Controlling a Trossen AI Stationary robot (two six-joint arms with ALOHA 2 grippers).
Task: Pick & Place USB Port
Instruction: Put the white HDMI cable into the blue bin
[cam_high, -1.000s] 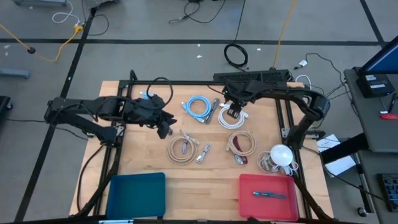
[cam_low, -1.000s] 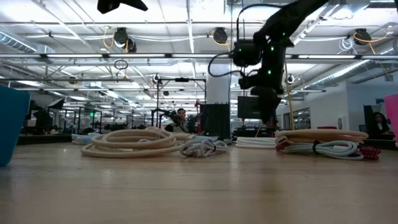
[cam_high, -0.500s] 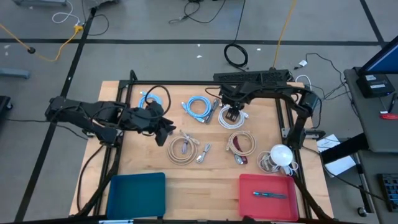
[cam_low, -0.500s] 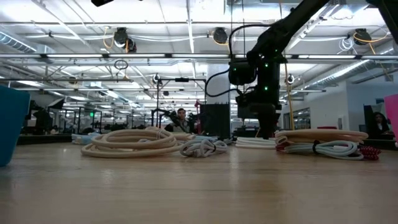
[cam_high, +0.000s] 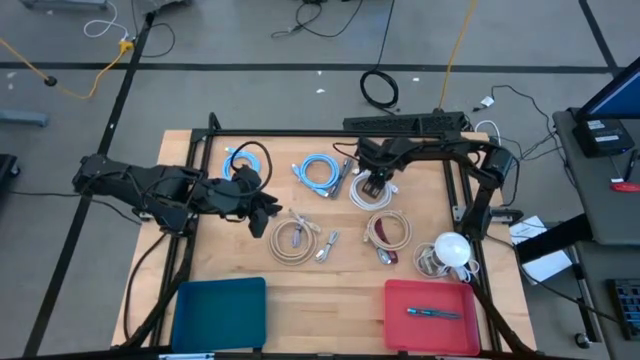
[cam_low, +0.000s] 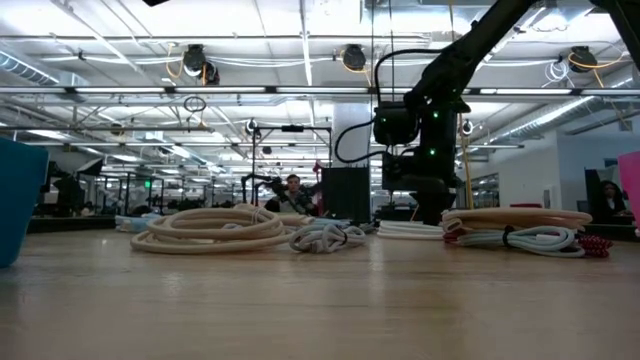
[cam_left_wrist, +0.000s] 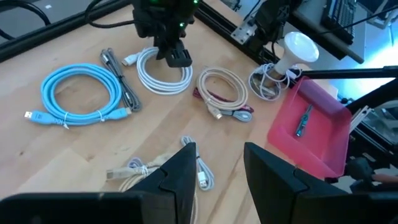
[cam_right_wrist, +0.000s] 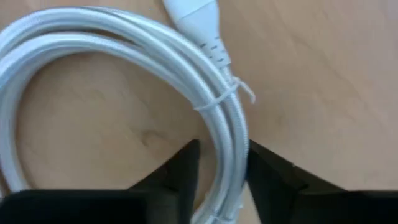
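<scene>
A white coiled cable (cam_high: 372, 190) lies flat near the table's far edge, also in the left wrist view (cam_left_wrist: 163, 78) and the low view (cam_low: 405, 229). My right gripper (cam_high: 375, 183) (cam_right_wrist: 224, 149) is down on it, closing on its loops. A beige coiled cable with USB plugs (cam_high: 290, 240) lies mid-table. My left gripper (cam_high: 266, 211) (cam_left_wrist: 221, 149) hovers open just left of that coil and touches nothing. My right gripper has the white cable's bundled loops (cam_right_wrist: 227, 124) between its two fingers (cam_right_wrist: 180, 171), just below the tie and the white plug (cam_right_wrist: 196, 25). The fingers come from above, pointing down, and stand across the strands. The coil lies flat on the table.
A light blue coil (cam_high: 320, 172) and a grey cable lie left of the white coil, with another blue cable (cam_high: 245, 160) at far left. A beige-and-red coil (cam_high: 388, 232), a white lamp (cam_high: 452, 248), a red tray (cam_high: 400, 320) and a teal bin (cam_high: 220, 312) are nearer.
My right gripper has come down onto the white coil until it reaches the table. My left arm has shifted a little toward the near edge, uncovering the blue cable at the far left. No cable has moved.
</scene>
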